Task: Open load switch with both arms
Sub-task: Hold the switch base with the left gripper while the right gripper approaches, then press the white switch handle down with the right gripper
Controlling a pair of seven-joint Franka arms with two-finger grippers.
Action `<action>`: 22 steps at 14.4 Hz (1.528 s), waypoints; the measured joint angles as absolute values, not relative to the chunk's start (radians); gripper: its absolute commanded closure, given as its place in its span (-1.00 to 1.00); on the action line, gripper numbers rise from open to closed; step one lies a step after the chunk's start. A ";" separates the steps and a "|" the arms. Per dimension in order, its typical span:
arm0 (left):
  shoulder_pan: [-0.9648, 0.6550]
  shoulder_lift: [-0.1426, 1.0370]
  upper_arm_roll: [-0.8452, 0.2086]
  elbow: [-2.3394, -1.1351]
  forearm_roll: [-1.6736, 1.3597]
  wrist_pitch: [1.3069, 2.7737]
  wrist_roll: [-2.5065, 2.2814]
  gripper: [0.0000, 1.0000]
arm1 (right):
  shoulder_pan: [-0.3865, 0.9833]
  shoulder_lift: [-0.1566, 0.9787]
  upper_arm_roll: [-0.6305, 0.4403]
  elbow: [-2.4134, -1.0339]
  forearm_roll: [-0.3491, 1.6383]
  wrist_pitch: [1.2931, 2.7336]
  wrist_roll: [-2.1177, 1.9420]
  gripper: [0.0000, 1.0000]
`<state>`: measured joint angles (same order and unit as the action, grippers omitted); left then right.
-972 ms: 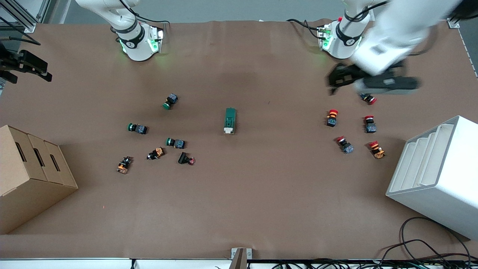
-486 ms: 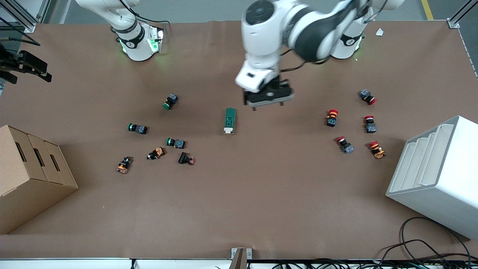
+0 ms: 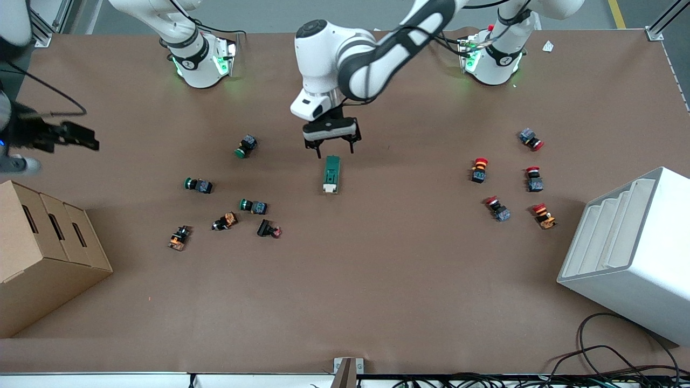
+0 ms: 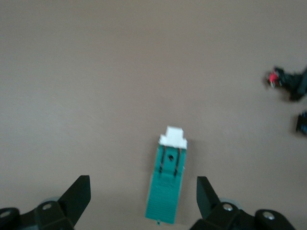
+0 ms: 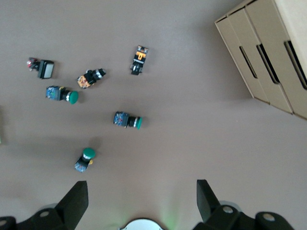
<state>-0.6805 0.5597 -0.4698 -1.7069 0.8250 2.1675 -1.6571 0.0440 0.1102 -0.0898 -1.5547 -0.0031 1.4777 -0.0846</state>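
Near the middle of the brown table (image 3: 377, 302), in the front view, the load switch (image 3: 331, 174) lies flat with its white lever end toward the front camera. The left gripper (image 3: 330, 144) hangs over the table just beside the switch's green end, on the side toward the robots' bases, with its fingers spread apart and nothing between them. The right gripper (image 3: 81, 141) is up in the air at the right arm's end of the table, above the cardboard boxes (image 3: 48, 253). Green-capped push buttons (image 3: 199, 185) lie scattered toward the right arm's end, red-capped buttons (image 3: 479, 170) toward the left arm's end, near a white stepped rack (image 3: 630, 253).

In the left wrist view, the load switch (image 4: 168, 181) sits between the two parted fingertips (image 4: 76, 196), touching neither.

In the right wrist view, the right gripper (image 5: 139, 201) is open and empty over bare table, with green-capped push buttons (image 5: 127, 120) and the cardboard boxes (image 5: 268, 52) in sight.
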 measured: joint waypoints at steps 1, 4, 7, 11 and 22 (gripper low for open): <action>-0.706 0.581 -0.470 -1.723 0.903 2.174 -1.724 -0.94 | 0.045 0.141 -0.089 -1.554 -0.014 1.503 -0.085 -1.00; -0.761 0.653 -0.470 -1.754 1.139 2.177 -1.947 -0.91 | 0.061 0.197 -0.087 -1.547 -0.057 1.529 -0.034 -1.00; -0.784 0.697 -0.470 -1.790 1.303 2.178 -2.054 -0.92 | 0.145 0.201 -0.080 -1.549 -0.033 1.531 0.289 -1.00; -0.790 0.701 -0.470 -1.841 1.433 2.178 -2.147 -0.95 | 0.338 0.246 -0.072 -1.577 0.026 1.611 0.740 -1.00; -0.818 0.736 -0.468 -1.959 1.847 2.046 -2.444 -0.97 | 0.617 0.633 -0.072 -1.510 0.185 1.958 1.636 -1.00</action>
<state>-0.8176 0.7356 -0.4682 -1.9587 1.8470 2.0465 -2.4438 0.6173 0.6329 -0.0719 -1.5105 0.1853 1.9577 1.6362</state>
